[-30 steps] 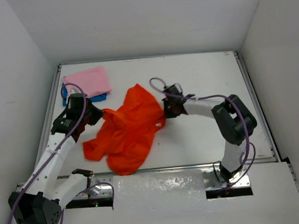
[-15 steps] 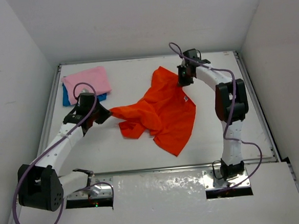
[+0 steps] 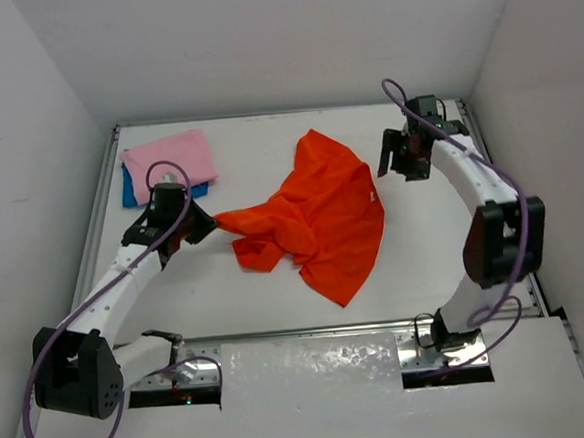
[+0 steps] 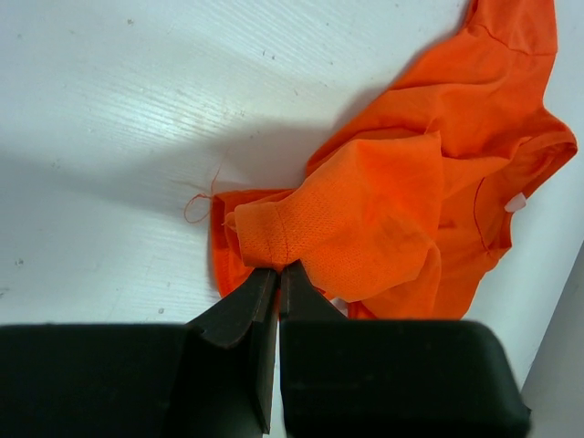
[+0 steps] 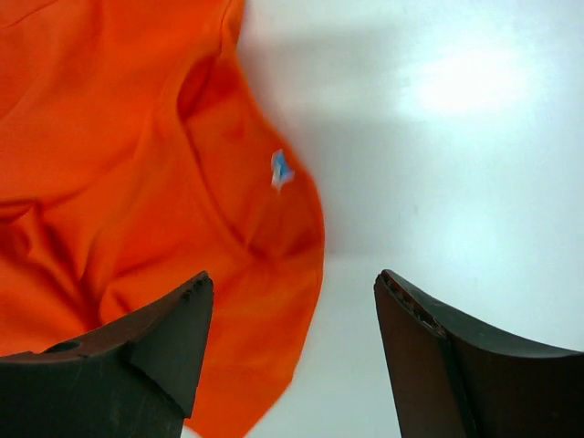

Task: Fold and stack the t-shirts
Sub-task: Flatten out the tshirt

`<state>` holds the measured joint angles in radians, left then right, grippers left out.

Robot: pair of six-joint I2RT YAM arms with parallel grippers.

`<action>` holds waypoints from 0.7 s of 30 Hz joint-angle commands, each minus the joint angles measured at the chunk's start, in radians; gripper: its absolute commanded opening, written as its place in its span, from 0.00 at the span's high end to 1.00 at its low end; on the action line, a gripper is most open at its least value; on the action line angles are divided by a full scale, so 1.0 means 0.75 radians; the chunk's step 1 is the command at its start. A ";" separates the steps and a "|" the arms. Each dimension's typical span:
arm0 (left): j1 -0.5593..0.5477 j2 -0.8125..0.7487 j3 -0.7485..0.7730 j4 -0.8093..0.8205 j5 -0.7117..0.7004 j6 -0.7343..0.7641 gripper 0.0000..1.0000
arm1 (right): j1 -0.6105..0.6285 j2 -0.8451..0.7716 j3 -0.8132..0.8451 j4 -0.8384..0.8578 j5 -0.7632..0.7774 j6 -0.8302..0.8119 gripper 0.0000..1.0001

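1. Left fingers (image 4: 270,283) are pressed together, pinching a bunched hem at the left tip of the orange shirt (image 3: 317,217), low over the table (image 3: 425,260) on its left side.
2. From that pinch the orange shirt runs right and lies rumpled across the middle of the table. One corner points toward the near edge and another toward the far edge. Part of it is folded over itself close to the held hem.
3. Right fingers (image 5: 155,347) are spread wide and hold nothing. They hang over the table at the far right, just beside the shirt's right edge. In the wrist view one finger is over orange cloth near a small label (image 5: 281,170), and the other is over bare table.
4. At the far left corner the pink shirt (image 3: 172,157) lies folded on top of the blue shirt (image 3: 130,195). Only a strip of blue shows along its near left side. Both are apart from the orange one.
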<state>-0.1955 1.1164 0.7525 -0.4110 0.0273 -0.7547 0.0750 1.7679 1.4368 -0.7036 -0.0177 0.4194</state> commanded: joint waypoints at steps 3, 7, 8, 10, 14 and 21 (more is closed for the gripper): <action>-0.003 -0.024 0.034 0.045 -0.006 0.063 1.00 | 0.159 -0.295 -0.195 -0.180 0.120 0.195 0.33; -0.003 -0.032 0.034 0.069 0.011 0.070 1.00 | 0.382 -0.506 -0.430 -0.203 0.218 0.481 0.33; -0.003 -0.030 0.034 0.071 0.019 0.072 1.00 | 0.458 -0.591 -0.486 -0.207 0.279 0.656 0.33; -0.003 -0.026 0.040 0.074 0.027 0.076 1.00 | 0.522 -0.670 -0.640 -0.181 0.310 0.808 0.33; -0.003 -0.028 0.044 0.074 0.037 0.078 1.00 | 0.642 -0.788 -0.805 -0.189 0.455 1.082 0.34; -0.011 -0.032 0.042 0.061 0.039 0.082 1.00 | 0.779 -0.728 -0.875 -0.179 0.494 1.353 0.35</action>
<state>-0.1967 1.1164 0.7525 -0.4000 0.0498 -0.7086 0.6048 1.1934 0.7647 -0.8593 0.2958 1.2736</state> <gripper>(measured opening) 0.007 0.653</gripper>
